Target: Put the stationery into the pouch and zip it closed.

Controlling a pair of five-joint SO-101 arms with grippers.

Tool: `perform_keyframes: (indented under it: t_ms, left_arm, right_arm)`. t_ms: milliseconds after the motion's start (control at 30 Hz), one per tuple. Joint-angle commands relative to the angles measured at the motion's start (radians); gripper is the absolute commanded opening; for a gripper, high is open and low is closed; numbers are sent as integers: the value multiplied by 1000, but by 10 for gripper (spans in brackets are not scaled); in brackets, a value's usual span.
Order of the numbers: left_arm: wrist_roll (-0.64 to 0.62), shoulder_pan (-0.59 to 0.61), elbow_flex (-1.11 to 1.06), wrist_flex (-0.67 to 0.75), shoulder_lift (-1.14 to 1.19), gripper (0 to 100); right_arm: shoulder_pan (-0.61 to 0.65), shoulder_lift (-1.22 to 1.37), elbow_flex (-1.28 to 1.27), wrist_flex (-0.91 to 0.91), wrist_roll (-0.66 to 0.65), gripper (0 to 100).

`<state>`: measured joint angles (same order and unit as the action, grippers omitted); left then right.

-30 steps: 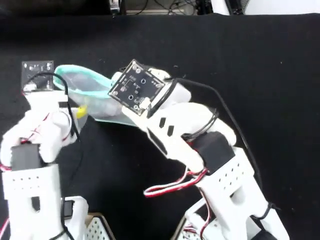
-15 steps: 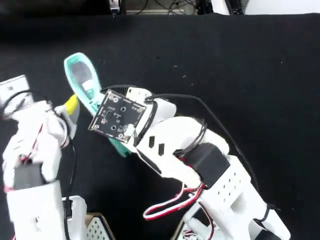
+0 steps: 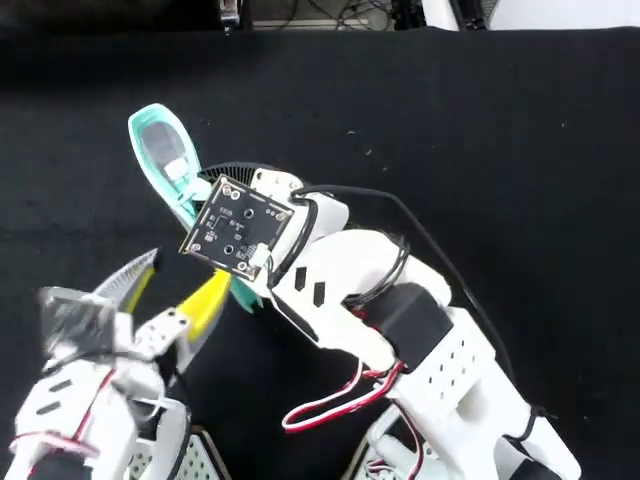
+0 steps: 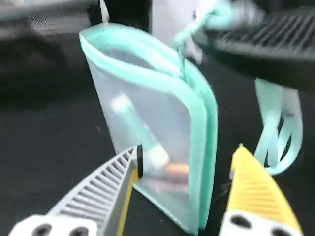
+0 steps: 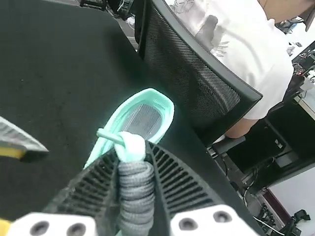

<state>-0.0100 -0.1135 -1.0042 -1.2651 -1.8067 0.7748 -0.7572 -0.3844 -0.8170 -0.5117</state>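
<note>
The right gripper point(image 5: 130, 147) clamps the pouch point(image 3: 165, 160) on the left; the left gripper point(image 3: 187, 270) gapes just nearer; the table point(image 3: 480, 150) stretches wide rightward.

I'm counting one pouch point(image 3: 160, 150), seemingly two stationery pieces point(image 4: 129, 118) showing inside it, one left gripper point(image 3: 190, 266), one right gripper point(image 5: 132, 160) and one table point(image 3: 500, 120)

No text, number or sign is legible; white marks on the black square circuit board point(image 3: 240, 232) are too small to read.
</note>
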Motion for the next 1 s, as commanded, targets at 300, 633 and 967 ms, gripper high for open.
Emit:
perform_keyframes:
  t_ms: [300, 633, 967]
  left_arm:
    - [-89, 182, -240, 361, 8, 310]
    - [-91, 197, -117, 259, 6, 310]
    - [-89, 151, -114, 361, 15, 310]
  right_arm:
    - [-15, -39, 5, 29, -6, 12]
    - [-14, -35, 4, 31, -2, 12]
    - [-14, -35, -1, 29, -2, 12]
